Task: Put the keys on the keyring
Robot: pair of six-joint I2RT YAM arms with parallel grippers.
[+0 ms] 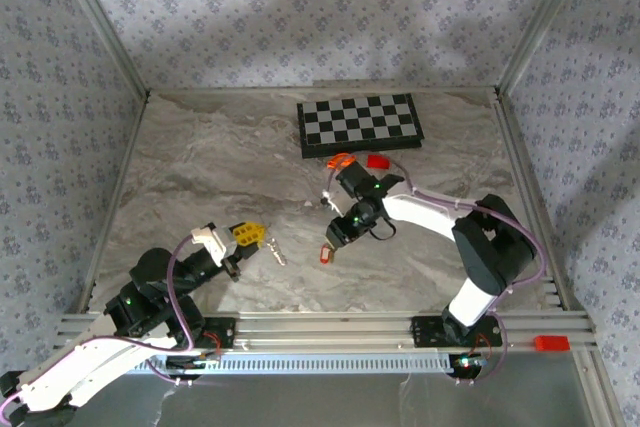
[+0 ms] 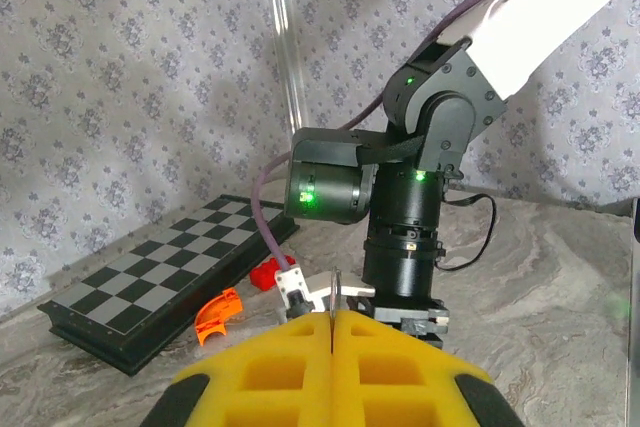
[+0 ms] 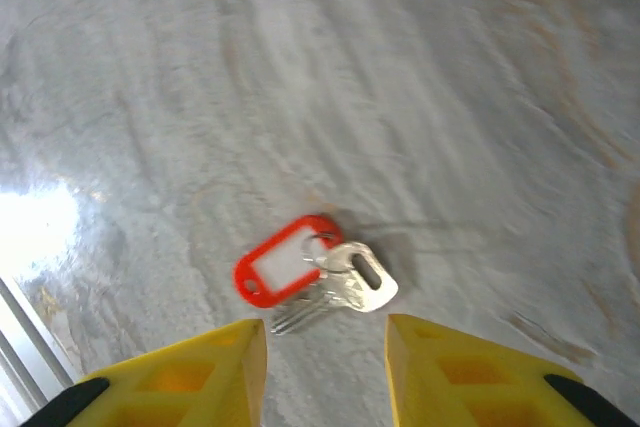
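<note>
The keys (image 3: 315, 272) are a small red tag with silvery keys, lying flat on the marble table (image 3: 420, 97). My right gripper (image 3: 325, 332) hovers just above them, open, its yellow fingers either side of them and apart from them. From above, the red tag of the keys (image 1: 324, 255) shows just under the right gripper (image 1: 331, 244). My left gripper (image 2: 333, 322) is shut on the keyring (image 2: 333, 292), a thin silvery piece seen edge-on between the pads. In the top view the keyring (image 1: 275, 250) hangs from the left gripper (image 1: 250, 235), left of the keys.
A black-and-white chessboard (image 1: 360, 125) lies at the back of the table. In front of it are an orange curved piece (image 1: 340, 160) and a red block (image 1: 377, 161). The right arm (image 2: 410, 217) stands close ahead of the left gripper. Metal rails (image 1: 330, 327) edge the table.
</note>
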